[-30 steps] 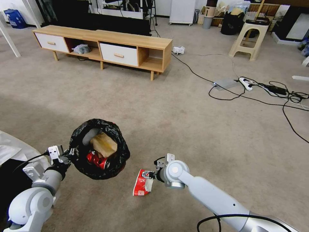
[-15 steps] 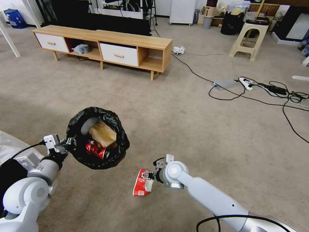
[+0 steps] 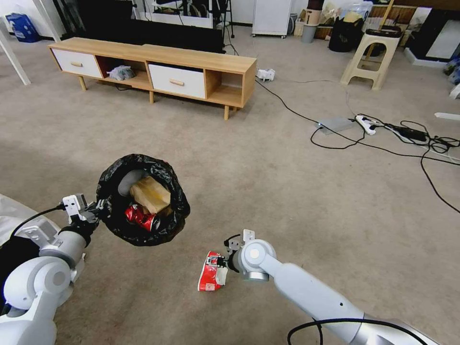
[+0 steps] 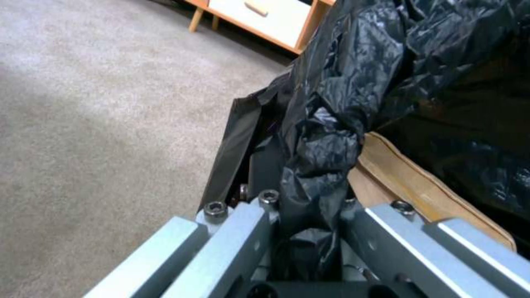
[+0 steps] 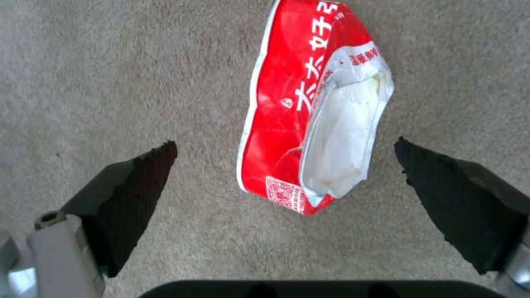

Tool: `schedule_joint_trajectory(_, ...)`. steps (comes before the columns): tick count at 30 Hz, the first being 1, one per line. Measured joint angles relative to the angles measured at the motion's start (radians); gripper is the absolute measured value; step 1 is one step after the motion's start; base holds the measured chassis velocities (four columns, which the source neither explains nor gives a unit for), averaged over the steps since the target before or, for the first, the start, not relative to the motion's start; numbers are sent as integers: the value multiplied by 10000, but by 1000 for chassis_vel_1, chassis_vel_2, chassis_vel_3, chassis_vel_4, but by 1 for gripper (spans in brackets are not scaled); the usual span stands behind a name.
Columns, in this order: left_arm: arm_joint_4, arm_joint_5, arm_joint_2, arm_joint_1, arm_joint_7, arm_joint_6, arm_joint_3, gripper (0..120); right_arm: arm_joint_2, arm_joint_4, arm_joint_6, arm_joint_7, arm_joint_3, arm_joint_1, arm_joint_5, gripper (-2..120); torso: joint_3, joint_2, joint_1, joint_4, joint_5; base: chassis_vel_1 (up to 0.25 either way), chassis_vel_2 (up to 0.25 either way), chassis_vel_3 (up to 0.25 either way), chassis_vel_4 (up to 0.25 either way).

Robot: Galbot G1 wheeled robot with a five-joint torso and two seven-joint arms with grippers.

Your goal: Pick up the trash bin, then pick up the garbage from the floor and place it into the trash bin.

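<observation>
Flanking the red-white snack wrapper (image 5: 309,124) on bare carpet (image 3: 287,191), right gripper (image 5: 284,182) jaws spread; left gripper (image 4: 298,231) jaws pinching trash bin (image 3: 143,199) rim.

Trash bin (image 4: 420,82) wholly in view, mostly bag-covered

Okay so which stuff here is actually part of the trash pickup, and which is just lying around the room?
Part of the job:
trash bin, clamped by the left gripper
snack wrapper on the carpet, under the open right gripper
paper box and red can, inside the bin

Lying about:
TV cabinet
stool
power strip

Trash bin (image 3: 142,199) left of snack wrapper (image 3: 209,272)
</observation>
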Motion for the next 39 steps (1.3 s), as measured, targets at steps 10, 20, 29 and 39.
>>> schedule_joint_trajectory(10, 7, 55, -45, 164, 105, -63, -36, 1, 168, -330, 4, 15, 84, 1, -86, 100, 0, 0, 0, 0, 0, 0, 0, 0, 0)
schedule_joint_trajectory(20, 6, 174, -138, 352, 177, -112, -41, 1, 337, -687, 2, -119, 273, 21, -255, 100, 0, 0, 0, -1, 0, 0, 0, 0, 0)
schedule_joint_trajectory(29, -34, 244, -183, 490, 206, -144, -106, 1, 631, -1074, -26, -339, 350, 47, -550, 100, 0, 0, 0, 0, 0, 0, 0, 0, 0)
schedule_joint_trajectory(39, -60, 255, -212, 579, 217, -150, -157, 1, 773, -1310, -37, -461, 308, 32, -763, 100, 0, 0, 0, -1, 0, 0, 0, 0, 0)
